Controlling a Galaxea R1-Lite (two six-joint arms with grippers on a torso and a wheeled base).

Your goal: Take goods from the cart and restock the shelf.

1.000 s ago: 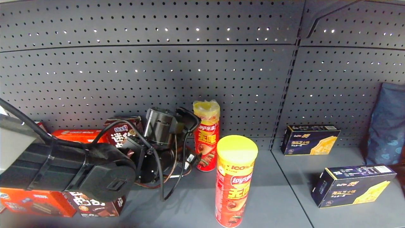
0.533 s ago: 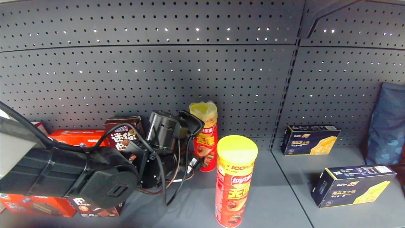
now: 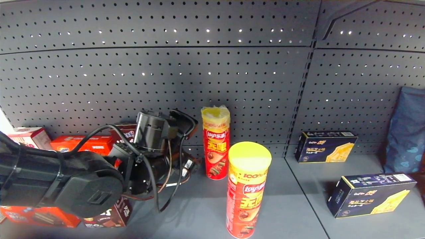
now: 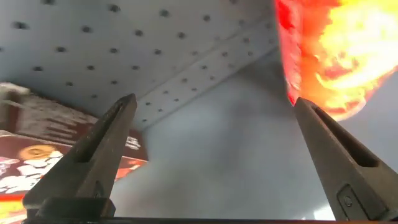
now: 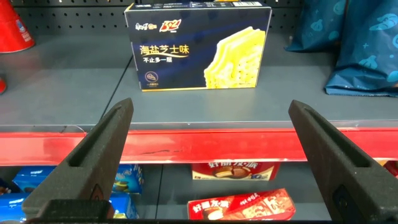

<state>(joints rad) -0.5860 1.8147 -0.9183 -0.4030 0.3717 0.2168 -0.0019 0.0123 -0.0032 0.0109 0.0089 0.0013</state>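
The left gripper (image 4: 214, 102) hangs low over the shelf (image 3: 206, 212) near its back edge, fingers spread wide with nothing between them. Just beside it the rear chip can (image 3: 215, 142) stands upright against the pegboard wall (image 3: 199, 76). A second chip can (image 3: 247, 192) stands upright nearer the front edge, apart from the first. Red and brown snack boxes (image 3: 84, 144) crowd the shelf's left end, partly hidden by the left arm. On the right section lie a rear navy box (image 3: 325, 146) and a front navy box (image 3: 370, 194), with a blue bag (image 3: 406, 129) at the far end. The right gripper (image 5: 211, 104), likewise spread and empty, faces the red front edge (image 5: 199, 146).
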